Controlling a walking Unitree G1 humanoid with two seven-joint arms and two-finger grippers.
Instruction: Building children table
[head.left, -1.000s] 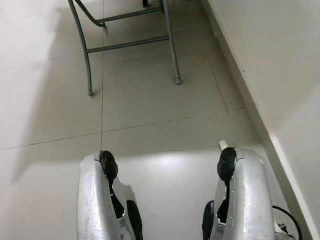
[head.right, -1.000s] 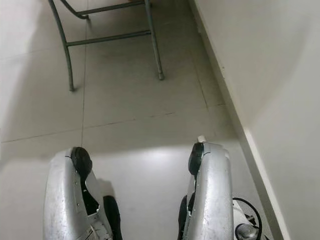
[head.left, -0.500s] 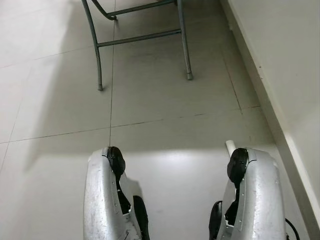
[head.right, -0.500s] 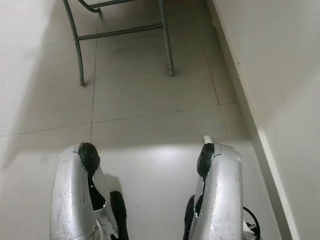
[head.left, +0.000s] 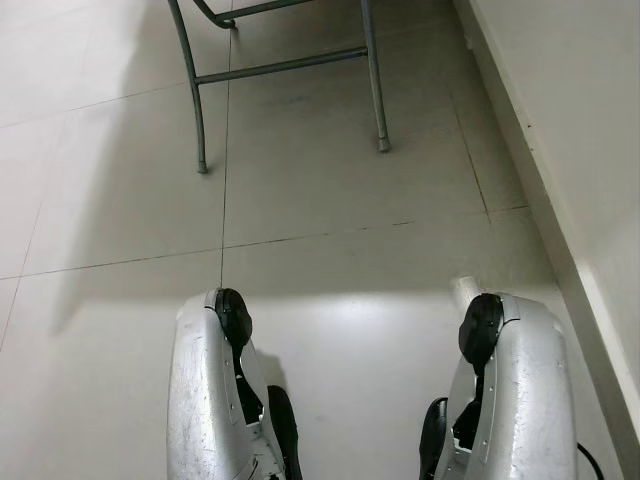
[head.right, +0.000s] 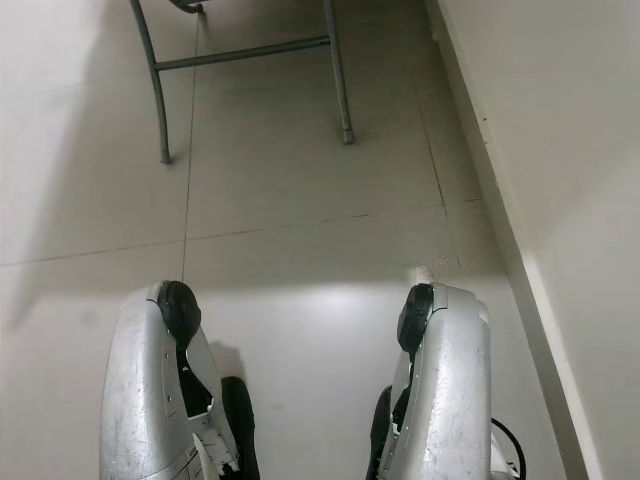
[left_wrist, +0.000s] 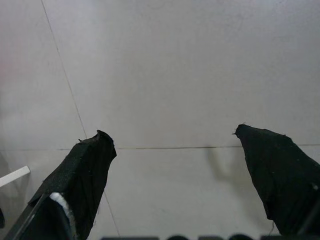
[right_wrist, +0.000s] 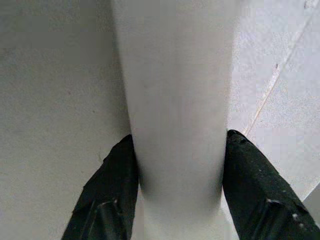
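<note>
My right gripper (right_wrist: 177, 139) is shut on a white round table leg (right_wrist: 175, 100), which runs straight out between its two black fingers (right_wrist: 112, 190). In the left eye view the leg's white tip (head.left: 463, 291) pokes out just past my right arm (head.left: 510, 390), low over the floor. My left gripper (left_wrist: 170, 135) is open with only pale floor tiles between its fingers (left_wrist: 85, 170). My left arm (head.left: 210, 400) hangs beside the right one at the bottom of the eye views.
A grey metal chair frame (head.left: 375, 80) stands on the tiled floor ahead, its feet about two tiles away. A white wall with a baseboard (head.left: 545, 215) runs close along my right side. Open floor (head.left: 110, 200) lies to the left.
The whole picture has shifted, so the camera moved: the chair frame sits further right and higher in view. Both arms keep the same pose and the right grip is unchanged.
</note>
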